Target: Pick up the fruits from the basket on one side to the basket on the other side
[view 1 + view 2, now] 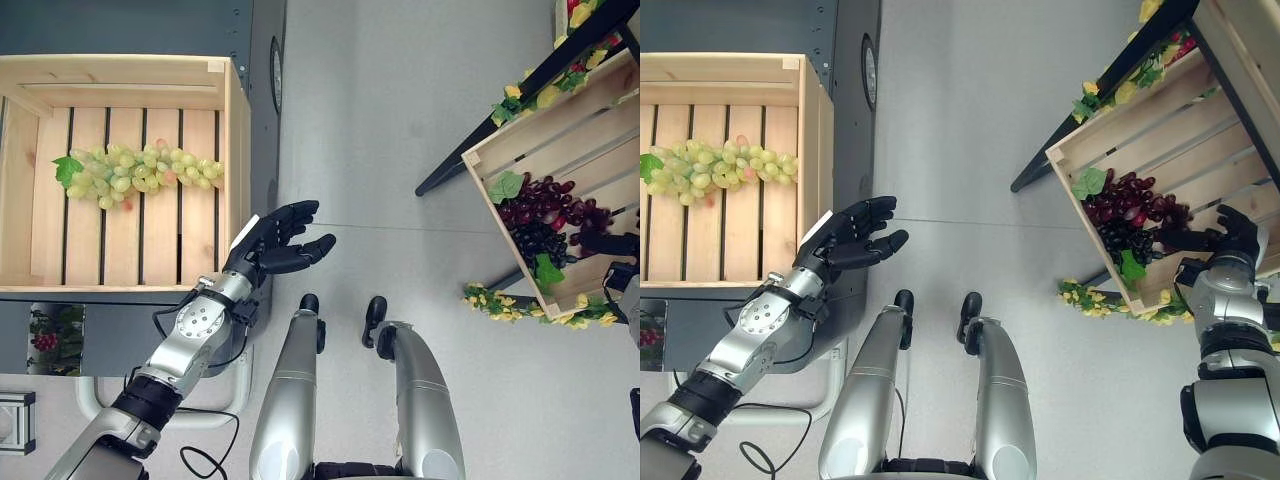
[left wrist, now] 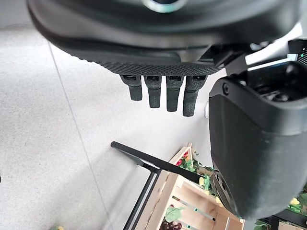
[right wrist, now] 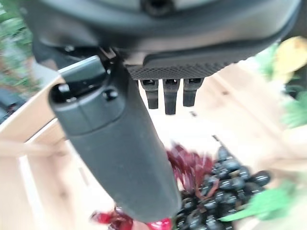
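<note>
Grey floor runs between two wooden crates, each set at one side of the robot. On the robot's left, the flat crate (image 1: 235, 180) holds a bunch of green grapes (image 1: 140, 172) lying across the slats, toward the far wall and well clear of the near rim. The left hand (image 1: 275, 240) is held over the floor just beside that crate's near right corner, its fingers straight and loosely spread, with nothing in them.

On the robot's right, the tilted crate (image 1: 1080, 140) rests on a dark stand (image 1: 1110, 85), and a cluster of dark red and black grapes (image 1: 1135, 215) is gathered against its lower wall. The right hand (image 1: 1230, 235) is placed at the cluster's outer edge, with fingers extended toward the fruit and not curled round it; no hold is seen in the right wrist view either.

Several risks can be judged from here. If only a few berries at the edge are pinched, the bunch may tear or slip free during the lift. The crate's slope may let loosened fruit roll along the lower wall. The wooden rim may be struck by the wrist on the way out.
</note>
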